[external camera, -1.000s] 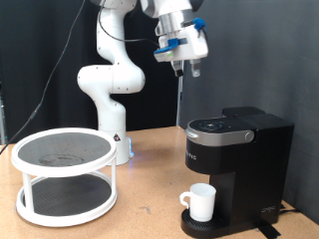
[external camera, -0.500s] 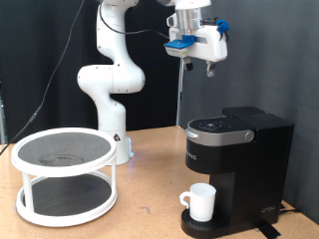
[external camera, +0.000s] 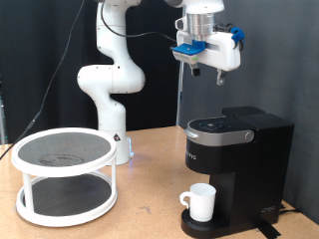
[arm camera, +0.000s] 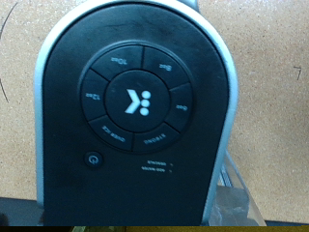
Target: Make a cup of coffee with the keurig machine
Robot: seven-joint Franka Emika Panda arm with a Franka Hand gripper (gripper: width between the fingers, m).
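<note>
- From my remote seat: the gripper [external camera: 207,72] hangs high in the air, well above the keurig machine [external camera: 239,159], roughly at 12 o'clock from its lid.
- The fingers are small and dark against the backdrop, but I can tell they're spread wide, and I can't make out anything between them (the wrist view doesn't show the fingers at all).
- The wrist view looks straight down on the machine's closed lid and its ring of buttons [arm camera: 136,99], so the hand is lined up over the top panel but not touching it.
- The cup [external camera: 201,202] is already parked on the round drip base under the spout, handle pointing to about 9 o'clock in the exterior view.
- My read on progress: cup placement looks done and the lid is shut. No coffee visible pouring, so I'd guess brewing hasn't started.
- The two-tier white rack [external camera: 65,175] sits at the exterior view's left, well apart from everything.
</note>
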